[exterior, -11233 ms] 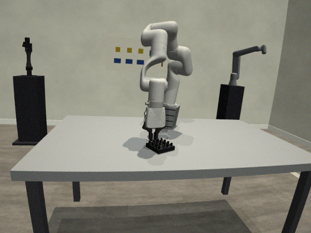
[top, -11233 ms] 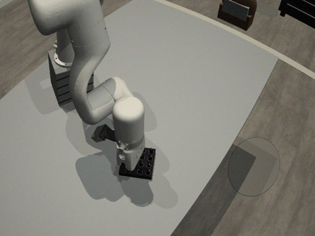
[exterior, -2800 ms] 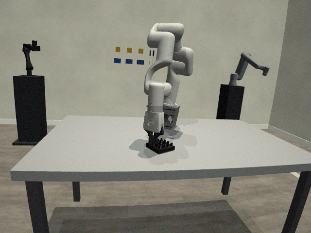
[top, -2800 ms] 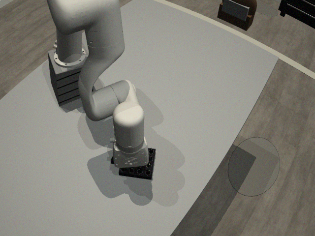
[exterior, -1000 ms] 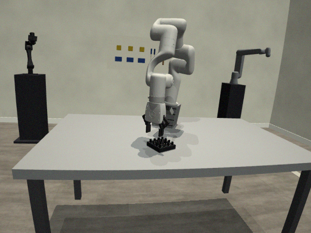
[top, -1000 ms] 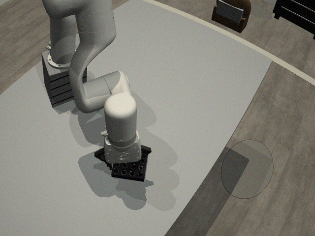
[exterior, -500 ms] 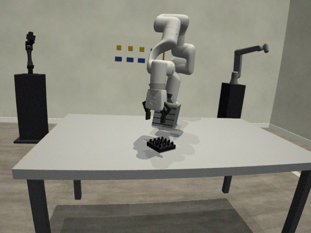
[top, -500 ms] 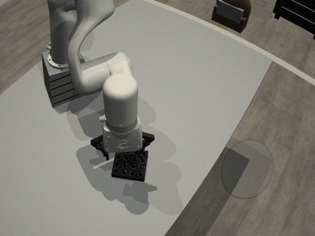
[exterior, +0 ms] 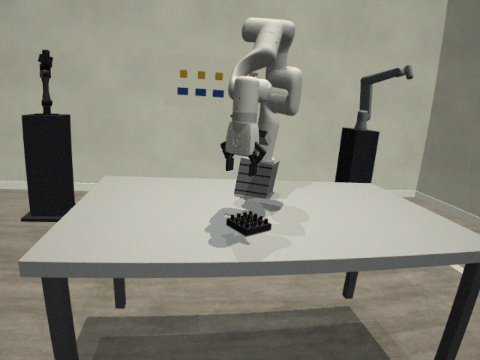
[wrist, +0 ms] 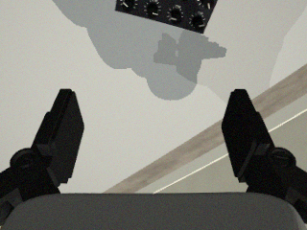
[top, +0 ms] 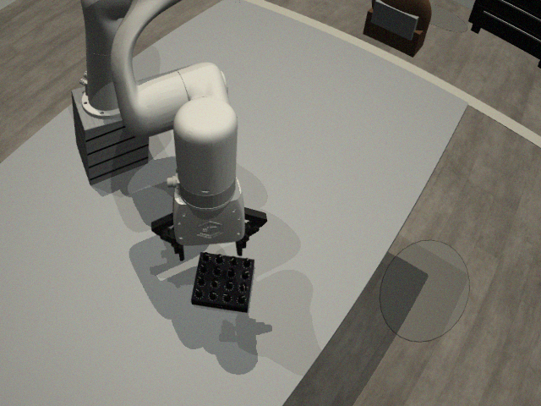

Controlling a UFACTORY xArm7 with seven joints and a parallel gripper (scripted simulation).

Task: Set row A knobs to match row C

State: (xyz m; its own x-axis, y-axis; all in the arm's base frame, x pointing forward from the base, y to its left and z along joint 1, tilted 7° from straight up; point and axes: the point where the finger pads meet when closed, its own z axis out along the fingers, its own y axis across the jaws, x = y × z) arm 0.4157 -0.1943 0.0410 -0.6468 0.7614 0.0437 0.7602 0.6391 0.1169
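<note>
Claw gapes, empty, above the table.

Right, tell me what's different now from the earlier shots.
The tool has risen off the knob box and drawn back toward the arm's base; its fingers stand open, holding nothing. The box still sits flat on the table.
</note>
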